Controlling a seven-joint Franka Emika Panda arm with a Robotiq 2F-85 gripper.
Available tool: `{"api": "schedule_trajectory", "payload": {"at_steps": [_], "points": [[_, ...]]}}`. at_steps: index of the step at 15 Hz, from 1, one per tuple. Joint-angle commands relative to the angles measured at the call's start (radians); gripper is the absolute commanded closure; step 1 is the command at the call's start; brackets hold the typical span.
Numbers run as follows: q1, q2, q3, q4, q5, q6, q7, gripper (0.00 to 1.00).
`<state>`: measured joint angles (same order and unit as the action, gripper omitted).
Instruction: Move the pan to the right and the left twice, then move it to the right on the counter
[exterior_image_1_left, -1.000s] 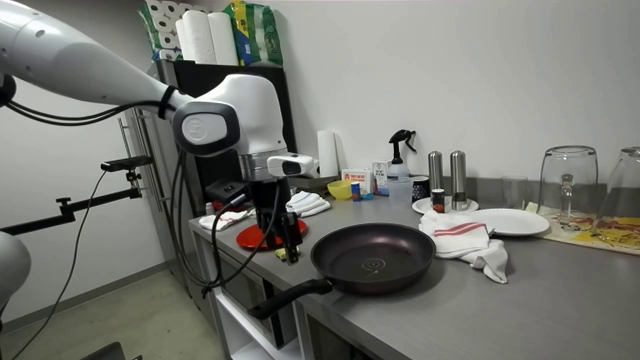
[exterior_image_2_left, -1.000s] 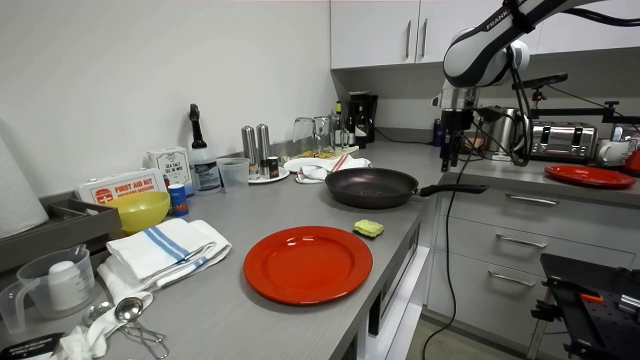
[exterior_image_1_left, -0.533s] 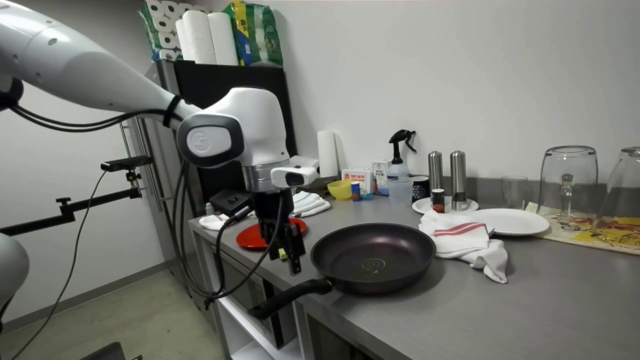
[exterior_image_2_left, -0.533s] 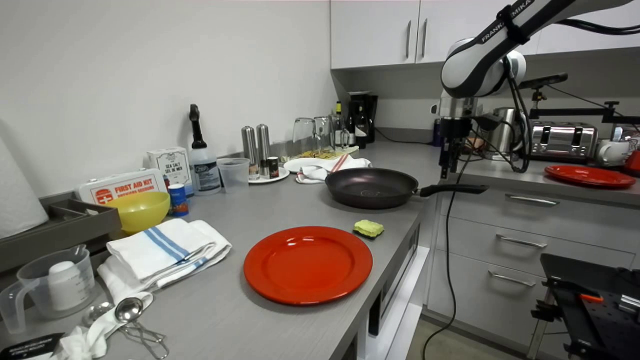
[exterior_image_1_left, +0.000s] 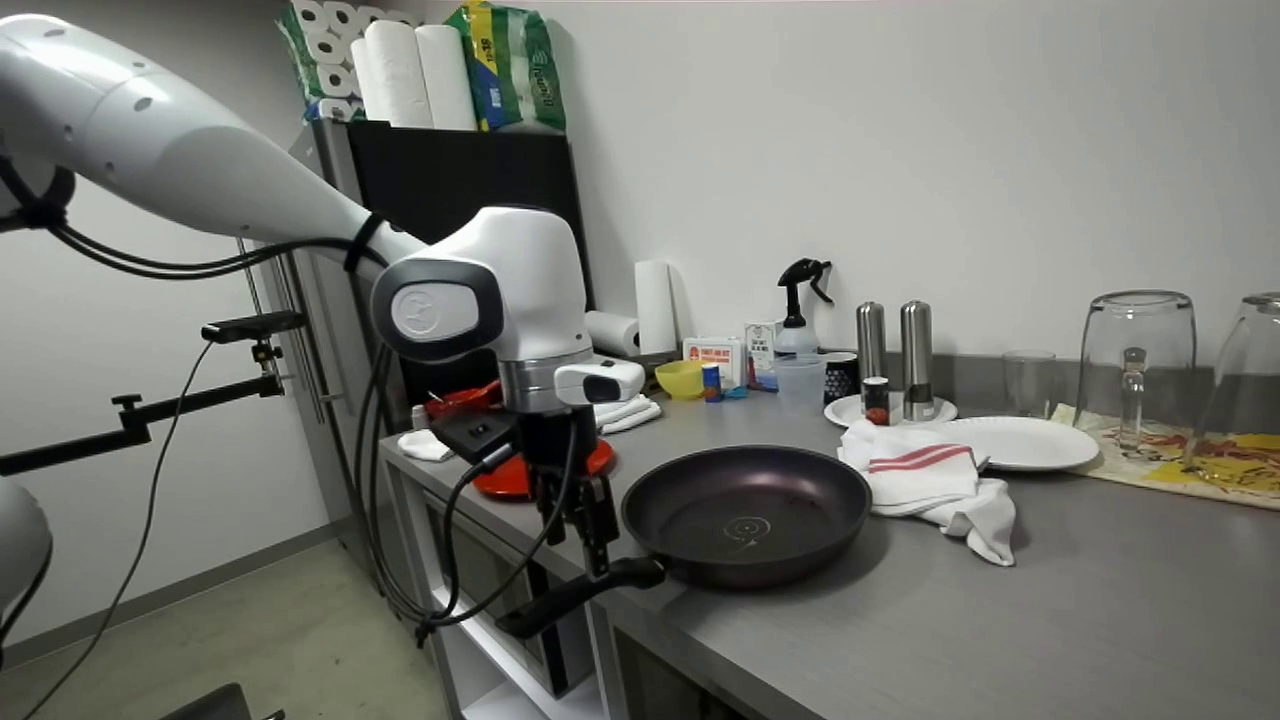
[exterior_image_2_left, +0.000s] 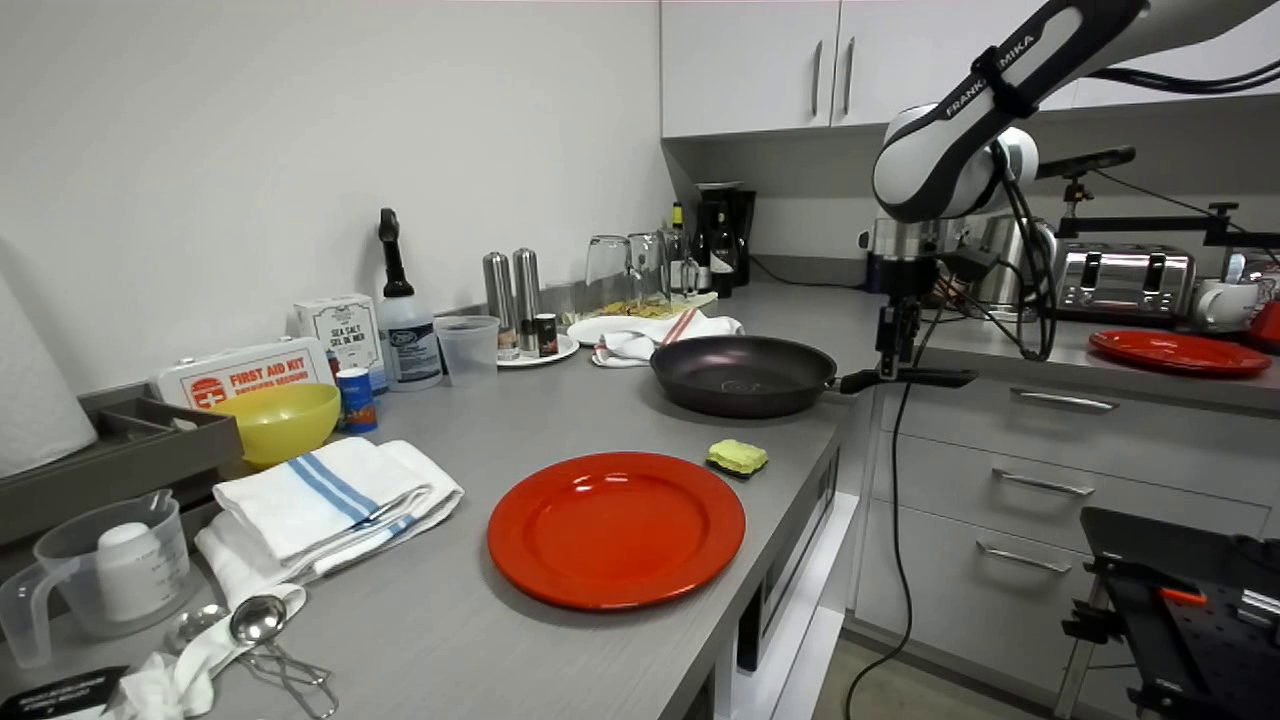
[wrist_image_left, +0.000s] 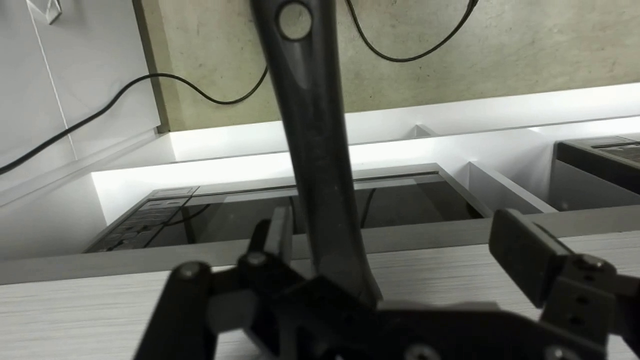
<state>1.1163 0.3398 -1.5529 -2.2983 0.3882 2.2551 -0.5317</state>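
Observation:
The black pan (exterior_image_1_left: 747, 520) rests on the grey counter (exterior_image_1_left: 1000, 650), its dark handle (exterior_image_1_left: 550, 612) reaching out past the front edge. In both exterior views my gripper (exterior_image_1_left: 582, 555) points down at the handle, fingertips at about handle height. Seen from the wrist view, the handle (wrist_image_left: 322, 160) passes between the widely spread fingers, closer to the left finger (wrist_image_left: 280, 232) than to the right finger (wrist_image_left: 527, 255). A gap shows on both sides of it, so the gripper is open and holds nothing. The pan's bowl is out of the wrist view.
A red plate (exterior_image_2_left: 617, 530) and a yellow sponge (exterior_image_2_left: 737, 457) lie along the counter from the pan. Close behind the pan is a red-striped towel (exterior_image_1_left: 920, 470), with a white plate (exterior_image_1_left: 1015, 443) and an upturned glass pitcher (exterior_image_1_left: 1135, 370) beyond. A cable (exterior_image_2_left: 900, 520) hangs below the arm.
My gripper has come down, from above the handle to the handle's level, shifting slightly towards the pan. The pan has stayed in place, and the fingers have remained open.

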Motion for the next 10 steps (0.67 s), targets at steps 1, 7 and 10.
{"api": "schedule_trajectory", "payload": {"at_steps": [1, 7, 10], "points": [[-0.099, -0.001, 0.097, 0.02, 0.021, 0.022, -0.003, 0.0], [-0.456, -0.141, 0.484, 0.045, -0.219, 0.155, 0.184, 0.0], [-0.688, -0.146, 0.716, 0.069, -0.271, 0.169, 0.221, 0.0]]}}
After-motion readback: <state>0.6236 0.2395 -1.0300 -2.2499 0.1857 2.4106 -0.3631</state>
